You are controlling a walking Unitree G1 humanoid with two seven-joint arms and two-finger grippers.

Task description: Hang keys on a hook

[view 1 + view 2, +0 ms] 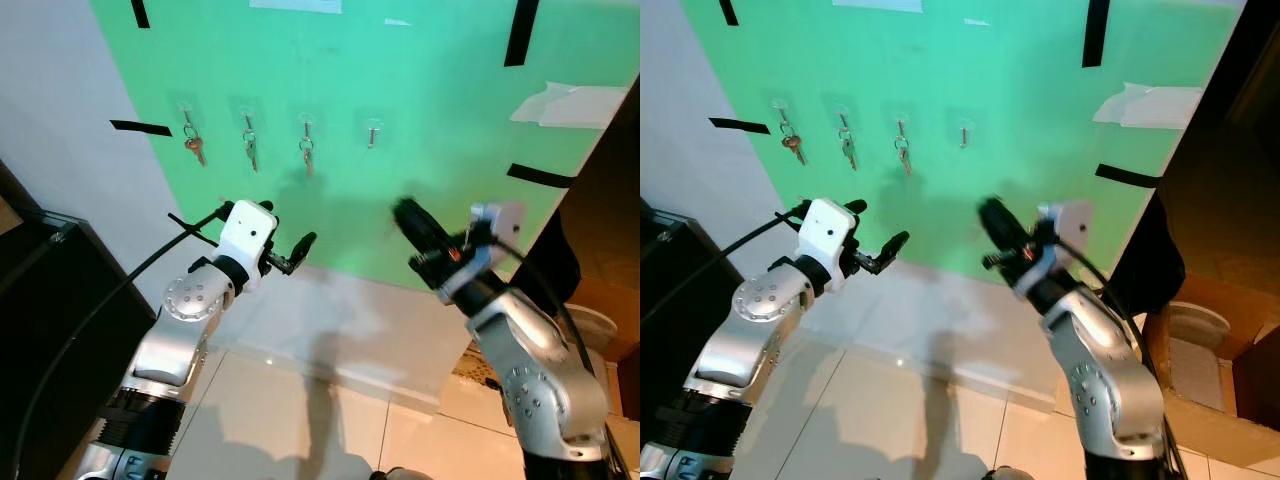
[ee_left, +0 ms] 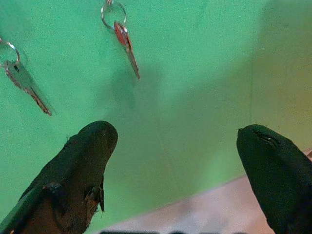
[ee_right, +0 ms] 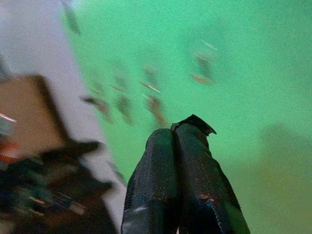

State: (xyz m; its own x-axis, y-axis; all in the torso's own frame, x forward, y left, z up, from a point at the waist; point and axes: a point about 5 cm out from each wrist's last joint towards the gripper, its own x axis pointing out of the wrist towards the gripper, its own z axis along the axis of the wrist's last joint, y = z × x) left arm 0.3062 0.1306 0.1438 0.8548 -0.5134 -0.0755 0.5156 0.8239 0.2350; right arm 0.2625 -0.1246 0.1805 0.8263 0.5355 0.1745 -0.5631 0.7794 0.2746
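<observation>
Facing a green sheet (image 1: 400,200) taped to the wall, four hooks (image 1: 372,128) are seen in a row on it. Keys (image 1: 194,147) hang from the three hooks to the robot's left: a reddish set on the first, a second set (image 1: 250,147) beside it and a third set (image 1: 307,152) next along. The fourth hook, furthest to the right, is seen bare. The left gripper (image 1: 260,232) is held up below the hung keys, well apart from them, with its fingers (image 2: 87,161) spread wide and nothing between them; two of the key sets are caught above them in the left wrist view. The right gripper (image 1: 405,212) is raised below and slightly right of the bare hook, short of the sheet, its fingers (image 3: 180,175) pressed together; a thin dark edge shows at their tips, but whether anything is pinched cannot be told through the blur. Black tape strips (image 1: 540,176) mark the sheet's edges, and a cardboard box (image 1: 1210,360) is seen on the floor at the right.
</observation>
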